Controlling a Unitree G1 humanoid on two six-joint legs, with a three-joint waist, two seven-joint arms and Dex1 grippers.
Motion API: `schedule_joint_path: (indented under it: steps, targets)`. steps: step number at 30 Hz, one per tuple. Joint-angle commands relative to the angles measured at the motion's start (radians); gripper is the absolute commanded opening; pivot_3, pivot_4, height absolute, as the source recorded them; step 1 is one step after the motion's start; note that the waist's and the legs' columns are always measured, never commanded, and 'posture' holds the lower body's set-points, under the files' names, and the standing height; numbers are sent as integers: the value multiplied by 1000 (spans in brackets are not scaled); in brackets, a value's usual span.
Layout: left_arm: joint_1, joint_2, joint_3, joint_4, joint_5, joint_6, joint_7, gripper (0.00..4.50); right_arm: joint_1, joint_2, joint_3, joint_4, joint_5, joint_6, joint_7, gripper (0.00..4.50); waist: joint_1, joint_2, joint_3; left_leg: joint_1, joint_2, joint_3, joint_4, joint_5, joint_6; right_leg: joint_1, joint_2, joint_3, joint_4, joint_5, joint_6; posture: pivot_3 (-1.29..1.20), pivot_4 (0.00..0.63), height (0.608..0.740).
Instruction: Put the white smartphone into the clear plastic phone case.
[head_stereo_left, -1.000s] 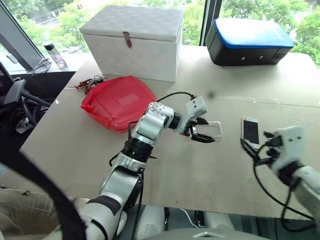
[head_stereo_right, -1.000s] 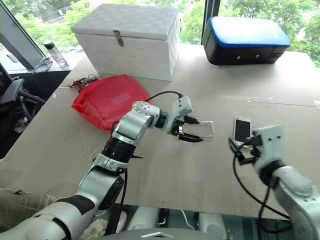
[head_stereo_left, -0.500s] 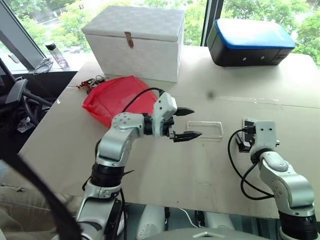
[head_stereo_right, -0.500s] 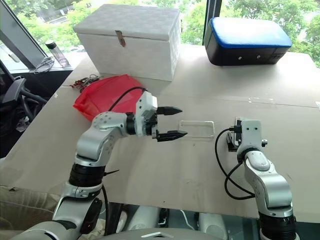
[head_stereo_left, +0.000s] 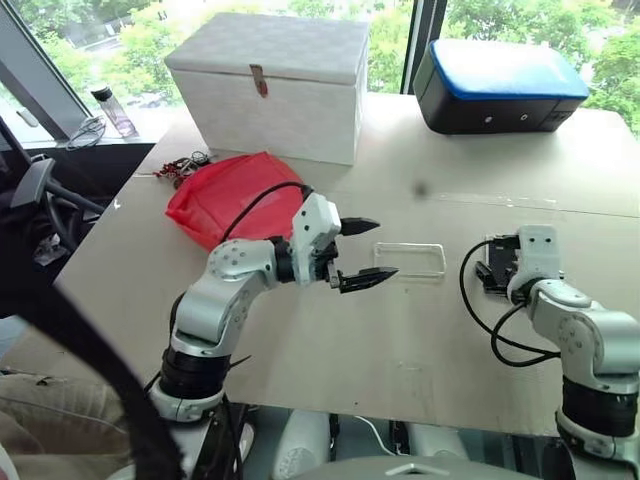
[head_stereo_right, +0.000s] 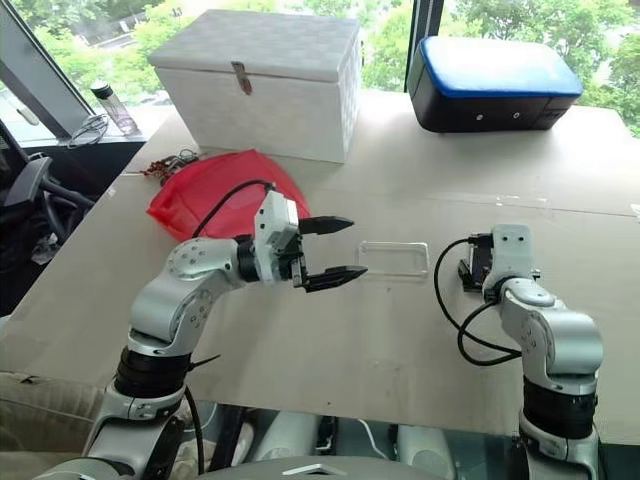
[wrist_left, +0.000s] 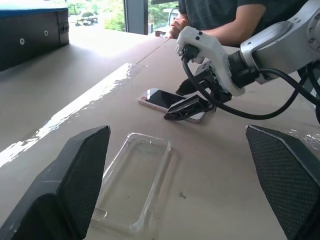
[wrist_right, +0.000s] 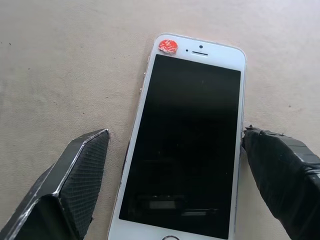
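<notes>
At right of the frame we see our right gripper (wrist_right: 175, 145) spread wide astride the white smartphone (wrist_right: 187, 140), which lies flat on the table (head_stereo_left: 400, 340), one fingertip (wrist_right: 250, 135) touching its edge. At centre, our left gripper (head_stereo_left: 362, 250) hangs open and empty just beside the clear plastic phone case (head_stereo_left: 410, 260).

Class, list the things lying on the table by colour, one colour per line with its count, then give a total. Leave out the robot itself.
White: 2, the white smartphone and the white box.
Clear: 1, the clear plastic phone case.
Red: 1, the red pouch.
Black with a blue top: 1, the case at the far right.
Red and dark: 1, the tangle of cords behind the red pouch.
Total: 6
</notes>
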Motion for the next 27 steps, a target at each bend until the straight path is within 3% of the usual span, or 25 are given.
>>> schedule_joint_path:
  steps: [1,3,11,16,20,27]
  targets:
    - [4,14,6,-46,-33,-18,24,4500,34,43,-72,81,12,86,28,3704,2,-3,-2,0,0,0,0,0,0,0,0,0,0,0,0,0,150,740]
    - [3,17,3,-43,-37,-23,33,4500,43,60,-87,78,8,98,34,2933,2,-6,-4,0,0,-1,0,0,0,1,0,-1,0,0,0,0,150,740]
    - [-7,33,-6,-5,-47,-53,44,4500,124,42,-43,31,0,-62,110,2890,2,-11,-8,0,0,-3,-2,0,0,1,-1,-3,-2,0,0,0,150,740]
    - [9,43,-7,22,-43,-85,41,4500,135,-37,-46,-107,106,-210,301,2886,0,-6,-5,-1,0,-3,-3,0,0,0,-1,-3,-2,0,0,0,150,740]
    - [53,78,0,59,-39,-151,-1,4500,121,-189,9,-150,146,-266,459,2759,-19,6,3,-1,0,0,-3,0,0,-3,-1,0,-1,0,0,0,150,740]
    - [179,114,48,77,-25,-310,-10,4500,-13,-428,198,-48,117,-465,728,2759,-28,7,6,-1,0,1,-8,0,0,-5,0,1,-3,0,0,0,150,740]
